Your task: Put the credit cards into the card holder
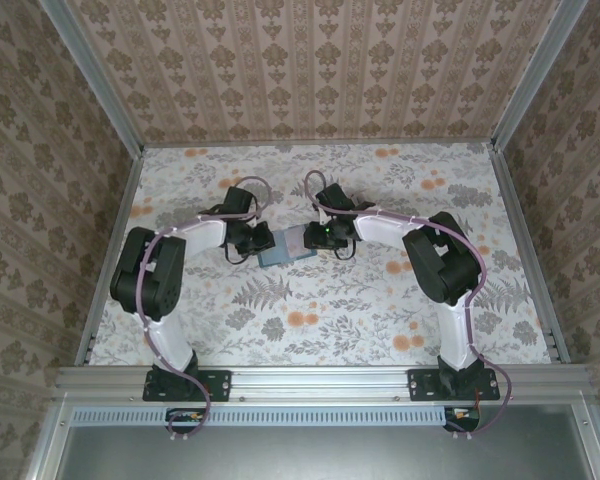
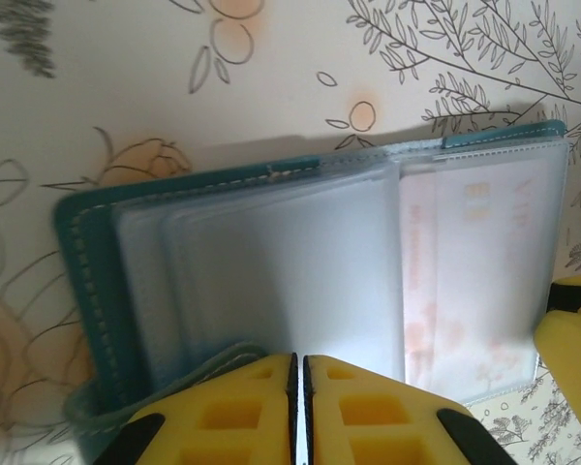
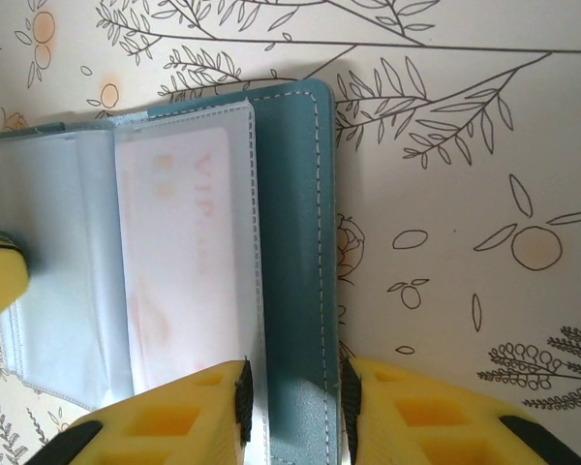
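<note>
Left wrist: the left gripper [image 2: 298, 360] lies nearest, jaws pressed together at the near edge of the clear sleeves of the holder [image 2: 87, 281]. Whether a sleeve is caught between them cannot be told. A pale card [image 2: 474, 281] sits inside a right-hand sleeve.

Right wrist: the right gripper [image 3: 292, 373] has its jaws part open astride the teal cover of the holder [image 3: 290, 194]. The card [image 3: 189, 252] is lettered VIP.

Top: the holder [image 1: 285, 245] lies open near the middle of the counter [image 1: 380, 320], with a gripper at each side.

Judgement: one card is housed. The right gripper should pin the cover flat. The left should part a single sleeve without creasing it, so that the next card can enter square to the mouth.
</note>
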`<move>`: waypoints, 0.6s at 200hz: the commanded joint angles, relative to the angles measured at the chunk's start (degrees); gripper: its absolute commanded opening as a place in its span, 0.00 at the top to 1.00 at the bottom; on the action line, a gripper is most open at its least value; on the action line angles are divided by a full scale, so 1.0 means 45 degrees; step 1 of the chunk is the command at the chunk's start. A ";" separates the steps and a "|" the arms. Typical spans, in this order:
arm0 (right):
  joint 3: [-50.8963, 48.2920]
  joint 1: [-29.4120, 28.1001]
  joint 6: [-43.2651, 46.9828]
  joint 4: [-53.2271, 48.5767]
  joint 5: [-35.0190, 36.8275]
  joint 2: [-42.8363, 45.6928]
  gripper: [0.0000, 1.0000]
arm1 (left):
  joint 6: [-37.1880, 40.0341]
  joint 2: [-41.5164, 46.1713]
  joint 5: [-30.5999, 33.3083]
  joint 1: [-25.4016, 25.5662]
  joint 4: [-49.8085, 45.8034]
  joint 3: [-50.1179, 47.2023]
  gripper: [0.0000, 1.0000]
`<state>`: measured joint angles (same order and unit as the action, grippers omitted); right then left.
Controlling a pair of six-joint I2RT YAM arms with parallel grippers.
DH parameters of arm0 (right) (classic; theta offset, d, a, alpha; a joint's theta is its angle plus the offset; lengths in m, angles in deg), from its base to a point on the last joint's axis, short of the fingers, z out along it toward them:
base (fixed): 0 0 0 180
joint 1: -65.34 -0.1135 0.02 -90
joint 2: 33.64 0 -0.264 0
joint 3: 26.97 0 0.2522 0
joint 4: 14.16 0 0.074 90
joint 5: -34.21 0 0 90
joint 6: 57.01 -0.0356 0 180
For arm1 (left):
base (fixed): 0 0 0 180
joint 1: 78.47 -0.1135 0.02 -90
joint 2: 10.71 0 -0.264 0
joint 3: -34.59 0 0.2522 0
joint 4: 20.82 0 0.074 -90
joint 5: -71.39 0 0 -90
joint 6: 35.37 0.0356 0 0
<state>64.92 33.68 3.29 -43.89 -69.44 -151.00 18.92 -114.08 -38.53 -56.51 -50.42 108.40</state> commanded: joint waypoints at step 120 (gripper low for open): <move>0.0622 0.0138 0.0714 -0.1456 -0.0028 0.2369 0.64 | 0.0961 0.1450 -0.0079 0.0343 -0.1799 0.1639 0.77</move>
<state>66.12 33.70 4.78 -47.21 -69.55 -143.70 22.33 -110.54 -37.41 -55.38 -57.20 113.41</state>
